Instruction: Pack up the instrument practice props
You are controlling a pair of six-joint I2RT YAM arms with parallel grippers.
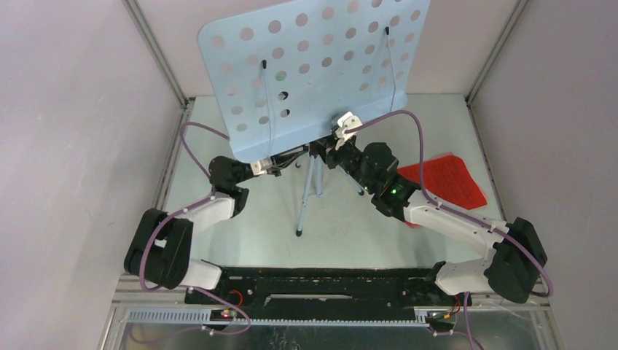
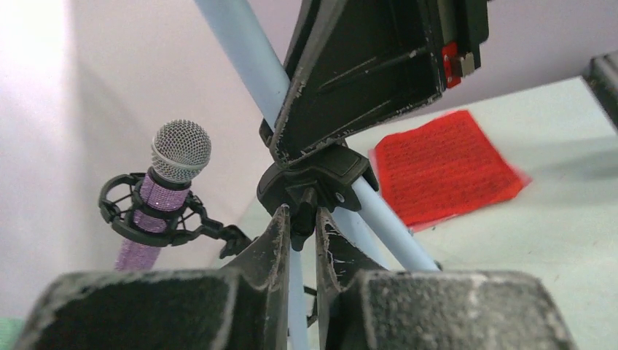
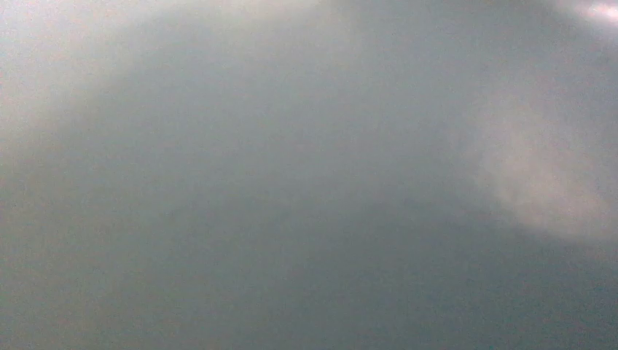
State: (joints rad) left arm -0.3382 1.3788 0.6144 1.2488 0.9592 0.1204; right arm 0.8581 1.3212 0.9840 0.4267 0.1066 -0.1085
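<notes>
The pale blue perforated music desk (image 1: pixel 321 65) stands tilted on top of the blue-grey tripod (image 1: pixel 309 193). My left gripper (image 1: pixel 280 162) reaches in under the desk. In the left wrist view its fingertips (image 2: pixel 280 219) pinch a black knob on the tripod's hub (image 2: pixel 321 179). My right gripper (image 1: pixel 331 146) comes in from the right, and its black finger (image 2: pixel 350 80) lies against the pole (image 2: pixel 244 55) just above the hub. A red score sheet (image 1: pixel 448 181) lies flat at the right. A glittery purple microphone (image 2: pixel 167 182) sits in a black mount (image 2: pixel 135 219). The right wrist view is only grey blur.
Pale walls (image 1: pixel 80 146) close in the table on the left, back and right. A black rail (image 1: pixel 328 281) carrying both arm bases runs along the near edge. Purple cables (image 1: pixel 412 124) loop above each arm.
</notes>
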